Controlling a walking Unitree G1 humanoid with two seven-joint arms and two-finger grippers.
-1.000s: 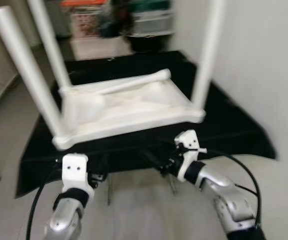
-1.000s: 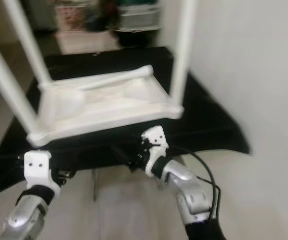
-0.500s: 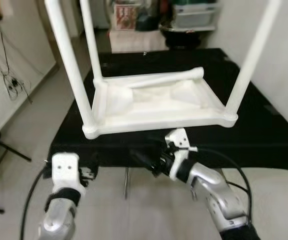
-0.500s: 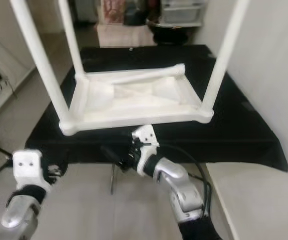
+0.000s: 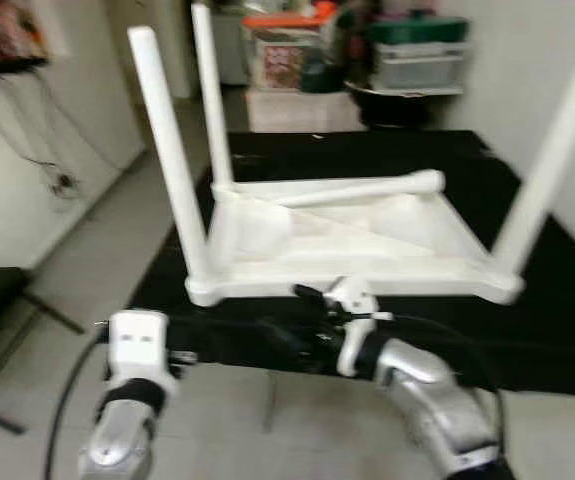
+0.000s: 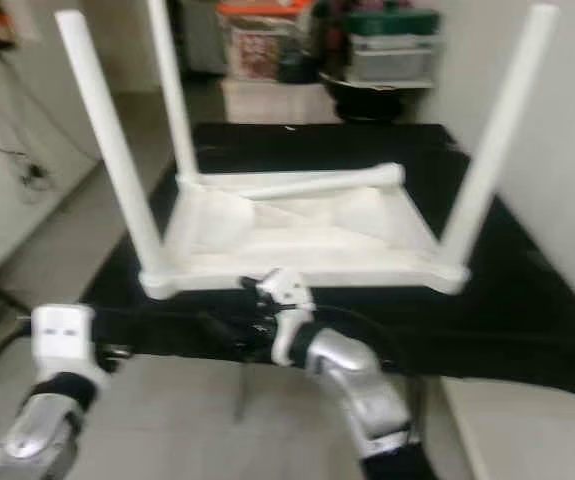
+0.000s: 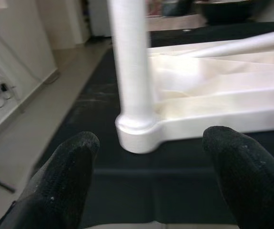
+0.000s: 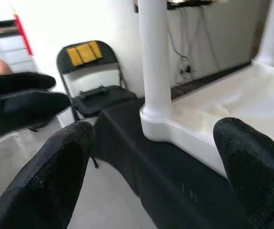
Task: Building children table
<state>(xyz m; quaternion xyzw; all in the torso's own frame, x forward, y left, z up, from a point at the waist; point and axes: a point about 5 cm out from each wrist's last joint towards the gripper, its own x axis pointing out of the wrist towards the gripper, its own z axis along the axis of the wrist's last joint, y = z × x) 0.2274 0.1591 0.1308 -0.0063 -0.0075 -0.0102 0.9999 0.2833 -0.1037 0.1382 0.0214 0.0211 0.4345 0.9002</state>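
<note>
A white children's table [image 5: 347,240] lies upside down on a black-covered table [image 5: 557,320]. Three white legs stand up from its corners: near left [image 5: 172,170], far left [image 5: 212,100] and near right [image 5: 557,170]. A loose fourth leg [image 5: 362,190] lies across the underside. My left gripper [image 7: 151,176] is open, a short way in front of the near-left corner [image 7: 137,131]. My right gripper [image 8: 156,176] is open too. It is low at the front edge and points left towards that same corner, with nothing between its fingers.
Storage boxes [image 5: 297,50] and bins [image 5: 417,55] stand on the floor behind the black table. A white wall runs along the right. A dark folding chair [image 8: 96,81] stands to the left, and cables [image 5: 62,180] hang on the left wall.
The camera has swung, so the whole picture has shifted and more of the left wall shows. Both grippers stay low before the table's front edge, open as before.
</note>
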